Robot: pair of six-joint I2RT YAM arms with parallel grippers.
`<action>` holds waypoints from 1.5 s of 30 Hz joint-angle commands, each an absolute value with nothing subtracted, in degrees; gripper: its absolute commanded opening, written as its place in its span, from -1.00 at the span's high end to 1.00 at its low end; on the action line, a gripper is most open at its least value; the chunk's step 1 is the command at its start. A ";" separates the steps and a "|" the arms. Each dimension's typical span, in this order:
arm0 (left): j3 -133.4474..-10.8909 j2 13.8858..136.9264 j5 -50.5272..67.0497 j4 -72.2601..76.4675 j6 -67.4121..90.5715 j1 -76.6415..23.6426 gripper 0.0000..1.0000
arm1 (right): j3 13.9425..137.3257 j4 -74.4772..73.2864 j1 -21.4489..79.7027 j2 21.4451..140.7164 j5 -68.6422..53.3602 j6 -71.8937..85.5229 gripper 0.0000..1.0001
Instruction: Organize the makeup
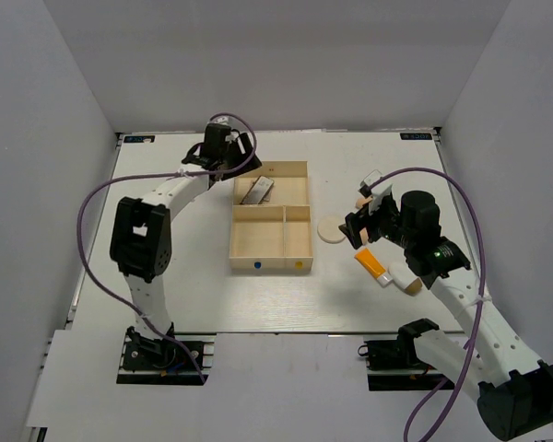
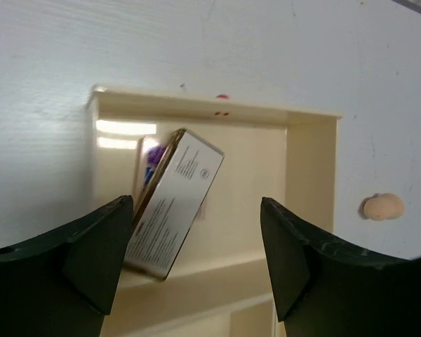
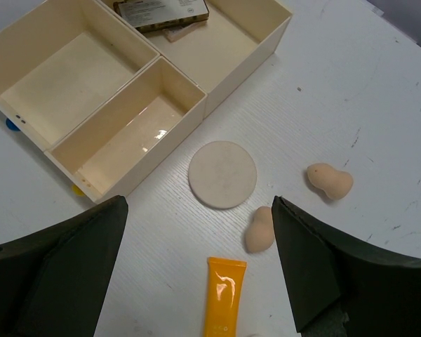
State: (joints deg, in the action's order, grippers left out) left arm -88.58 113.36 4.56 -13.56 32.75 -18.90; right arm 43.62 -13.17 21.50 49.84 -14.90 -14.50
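Note:
Two flat palettes point(image 2: 172, 203) lie in the far compartment of the wooden tray point(image 1: 244, 250), the upper one tilted across the other. My left gripper point(image 2: 196, 260) hovers open by the tray's far left corner, both fingers well clear of the tilted palette. To the right of the tray lie the cream round pad point(image 3: 222, 174), two peach sponges point(image 3: 259, 230) point(image 3: 330, 181) and the orange tube point(image 3: 224, 298). Above these my right gripper point(image 3: 200, 267) hangs wide open, holding nothing. The white brown-capped bottle point(image 1: 398, 274) lies beside the tube point(image 1: 370, 264), under the right arm.
The tray's two near compartments point(image 3: 63, 84) point(image 3: 130, 140) hold nothing. White walls enclose the table on the left, back and right. The left arm's purple cable point(image 1: 97, 198) loops out over the table's left side.

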 commanded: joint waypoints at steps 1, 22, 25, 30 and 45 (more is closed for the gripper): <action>-81.26 101.36 -2.62 -19.05 29.44 -17.84 -0.66 | 43.77 -11.07 21.71 47.99 -15.20 -15.12 -0.79; -60.38 86.56 -37.54 -50.10 41.66 -11.00 -0.96 | 43.16 -11.95 23.82 41.75 -17.49 -14.06 -0.78; -60.03 86.40 -37.09 -49.84 39.38 -7.65 -0.96 | 42.80 -12.04 23.56 41.31 -17.31 -14.06 -0.78; -59.15 89.20 -33.68 -48.87 33.16 -3.60 -0.96 | 43.33 -12.22 23.91 41.40 -17.32 -13.97 -0.78; -56.69 86.84 -22.60 -50.19 16.35 1.84 -0.96 | 43.51 -12.13 24.52 38.23 -18.02 -13.89 -0.78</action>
